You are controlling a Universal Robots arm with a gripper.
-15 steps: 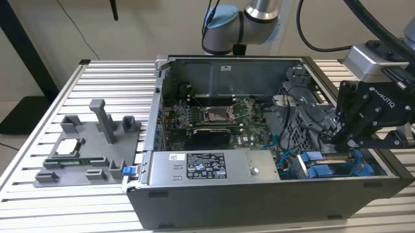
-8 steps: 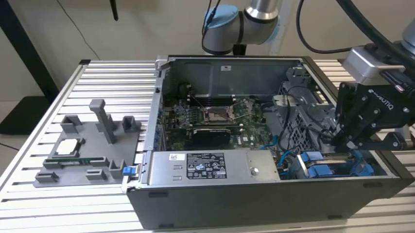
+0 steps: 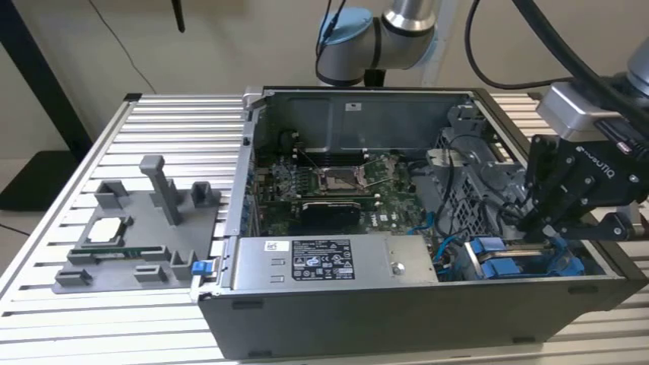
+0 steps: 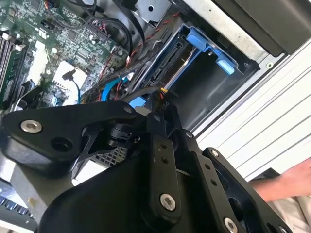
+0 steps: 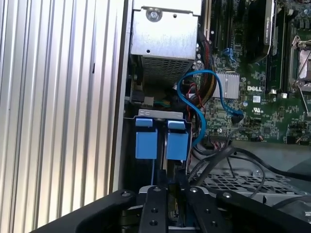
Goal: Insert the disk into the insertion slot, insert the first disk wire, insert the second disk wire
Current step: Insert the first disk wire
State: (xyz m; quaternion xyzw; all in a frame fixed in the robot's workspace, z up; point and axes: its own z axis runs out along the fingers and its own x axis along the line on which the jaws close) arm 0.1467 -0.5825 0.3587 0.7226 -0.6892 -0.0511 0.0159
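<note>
1. Flat silver-grey hard disk in its bright blue plastic carrier (image 5: 177,145) sits down inside the grey sheet-metal drive bay with blue trim (image 5: 160,113), directly ahead of the claw; judged seated and ready for wiring
2. Black robot claw (image 3: 537,228) hangs tip-down close above the disk's end, a stance that suits bringing a plug to its socket
3. Claw drawn nearly together, pinching what looks like a small black wire plug with red and yellow leads (image 4: 162,103); plug appears not yet mated with the disk
</note>
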